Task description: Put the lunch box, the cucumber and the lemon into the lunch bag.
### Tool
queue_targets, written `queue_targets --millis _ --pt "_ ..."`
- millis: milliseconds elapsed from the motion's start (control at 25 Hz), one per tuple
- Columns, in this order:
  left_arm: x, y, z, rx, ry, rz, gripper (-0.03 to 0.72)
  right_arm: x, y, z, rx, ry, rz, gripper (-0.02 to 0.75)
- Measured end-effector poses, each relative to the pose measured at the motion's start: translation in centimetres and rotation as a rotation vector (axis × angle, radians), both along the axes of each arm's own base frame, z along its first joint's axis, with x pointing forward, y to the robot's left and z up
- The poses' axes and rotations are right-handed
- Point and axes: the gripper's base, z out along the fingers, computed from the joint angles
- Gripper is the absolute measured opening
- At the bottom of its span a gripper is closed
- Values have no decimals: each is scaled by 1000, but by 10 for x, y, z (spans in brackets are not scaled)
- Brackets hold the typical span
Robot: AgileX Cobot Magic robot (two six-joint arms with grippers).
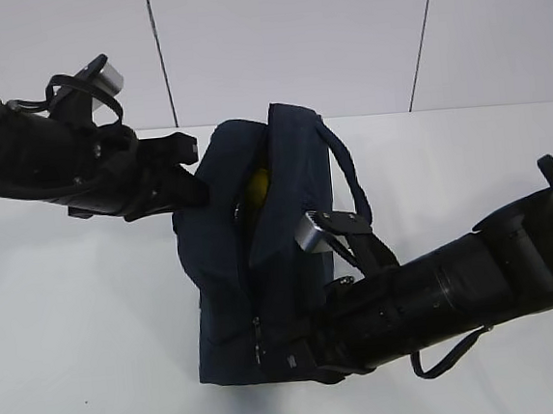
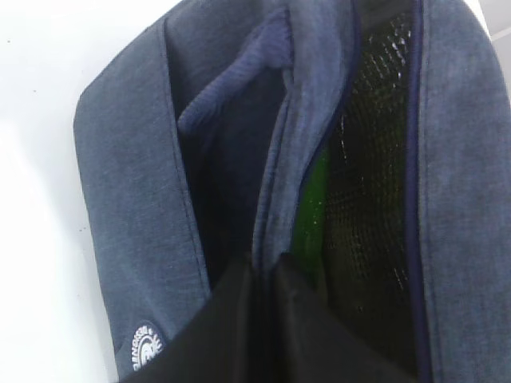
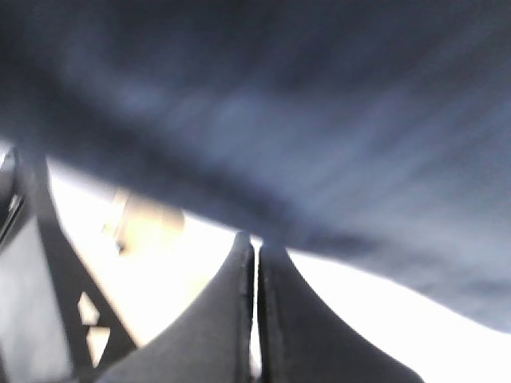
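Note:
The navy lunch bag point(image 1: 221, 289) stands open in the middle of the white table. The yellow lemon point(image 1: 258, 182) shows inside its opening. My left gripper point(image 1: 200, 186) is at the bag's upper left side, shut on a fabric edge of the lunch bag point(image 2: 136, 199) beside the opening. In the left wrist view the gripper point(image 2: 267, 267) pinches that edge, and a green strip point(image 2: 315, 207) shows inside next to a black mesh pocket; I cannot tell whether it is the cucumber or the lunch box. My right gripper point(image 1: 301, 355) is low at the bag's front. Its fingers are shut point(image 3: 255, 243), tips against the blurred bag point(image 3: 319, 120).
A loop handle point(image 1: 351, 176) arches over the bag's right side. White wall panels stand behind the table point(image 1: 92, 310). A black cable loop point(image 1: 449, 355) hangs under the right arm. Open table lies to the left and right of the bag.

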Motion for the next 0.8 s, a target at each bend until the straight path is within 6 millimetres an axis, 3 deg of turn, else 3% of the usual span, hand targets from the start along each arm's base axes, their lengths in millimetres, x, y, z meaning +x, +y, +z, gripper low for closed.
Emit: queue_targets --millis 800 --pt "1 0 0 3 -5 7 8 -11 -2 12 -17 18 104 22"
